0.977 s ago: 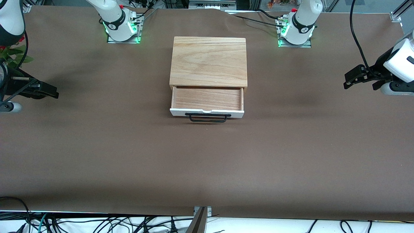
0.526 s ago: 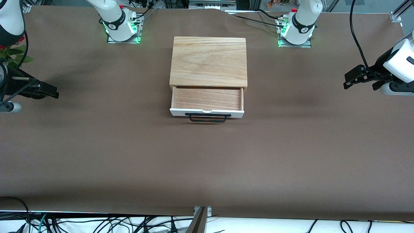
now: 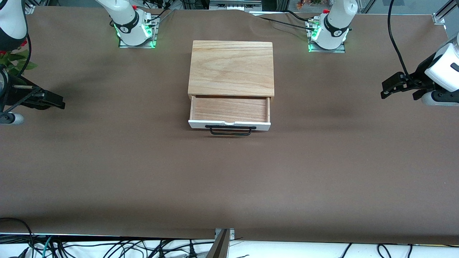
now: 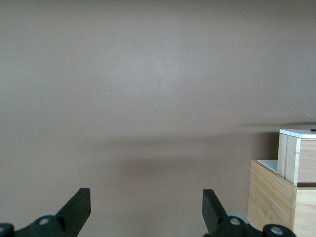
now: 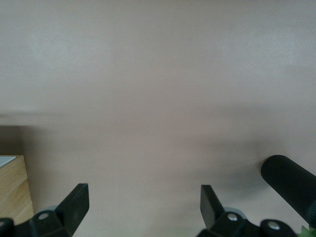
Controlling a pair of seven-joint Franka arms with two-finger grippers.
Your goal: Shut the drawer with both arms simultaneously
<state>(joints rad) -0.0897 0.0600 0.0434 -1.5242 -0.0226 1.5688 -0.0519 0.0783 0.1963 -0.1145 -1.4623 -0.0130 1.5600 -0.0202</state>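
Between the two sets of spread fingers, well apart from both, the drawer (image 3: 229, 113) stands pulled out of its oak box (image 3: 231, 68) at mid-bench (image 3: 229, 179). Left gripper (image 3: 389, 87) and right gripper (image 3: 53, 102) hover over the bench's ends, fingers apart and empty. To close it well, I judge both should meet the white front together, either side of the black handle (image 3: 230, 129), and push evenly. No writing is legible.
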